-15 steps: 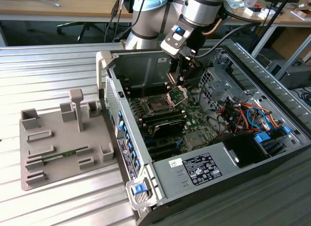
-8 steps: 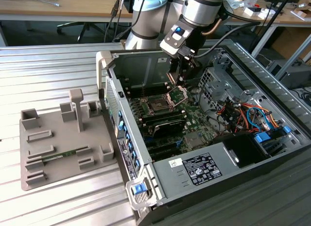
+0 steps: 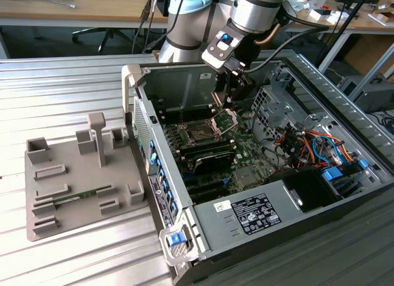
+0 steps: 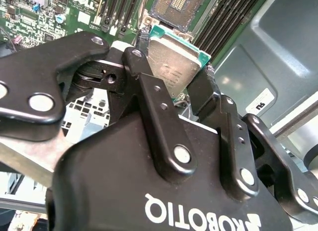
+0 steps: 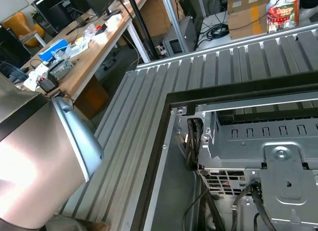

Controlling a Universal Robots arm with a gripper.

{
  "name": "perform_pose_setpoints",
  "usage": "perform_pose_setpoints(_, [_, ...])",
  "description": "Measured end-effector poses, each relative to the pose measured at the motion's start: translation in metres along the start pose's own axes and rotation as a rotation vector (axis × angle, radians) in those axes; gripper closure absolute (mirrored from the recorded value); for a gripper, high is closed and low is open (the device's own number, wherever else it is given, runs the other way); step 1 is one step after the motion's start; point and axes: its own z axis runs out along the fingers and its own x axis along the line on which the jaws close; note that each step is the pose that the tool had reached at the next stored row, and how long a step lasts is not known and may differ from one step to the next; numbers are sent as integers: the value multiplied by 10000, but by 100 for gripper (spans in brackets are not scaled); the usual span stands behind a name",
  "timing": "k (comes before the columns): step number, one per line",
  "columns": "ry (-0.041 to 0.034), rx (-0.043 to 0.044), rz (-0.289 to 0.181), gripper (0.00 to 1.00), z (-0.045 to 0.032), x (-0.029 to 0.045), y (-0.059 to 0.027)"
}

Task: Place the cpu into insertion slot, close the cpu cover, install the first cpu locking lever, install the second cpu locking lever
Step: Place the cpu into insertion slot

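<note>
You have the gripper [image 4: 173, 74] closed narrowly on the cpu [image 4: 171, 57]. In the second wrist view, 2 black fingers [image 4: 140, 67] press on opposite edges of the chip, and its silvery-grey top faces the camera. The cpu is held in the air, apart from the insertion slot [image 4: 178, 5], which shows as a dark square with nothing seated in it, next to the long black memory slots [image 4: 226, 22]. In the exterior view, the gripper [image 3: 229, 96] hangs inside the open computer case [image 3: 178, 83], above the green motherboard [image 3: 246, 154] and just over the socket area. The insertion slot [image 3: 202, 133] lies bare there. The cpu cover [image 3: 225, 120] stands raised and tilted at the slot's edge toward the exterior view's right. A grey fixture tray [image 3: 68, 200] rests on the slatted metal table [image 3: 61, 89], just beside the case on the exterior view's left.
</note>
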Motion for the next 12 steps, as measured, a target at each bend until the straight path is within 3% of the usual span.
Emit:
perform_pose_setpoints(3, [-1,0,26,46,10,0,-8])
perform_pose_setpoints(4, [-1,0,25,46,45,-1,-11])
perform_pose_setpoints(12, [0,-1,26,46,53,-1,-11])
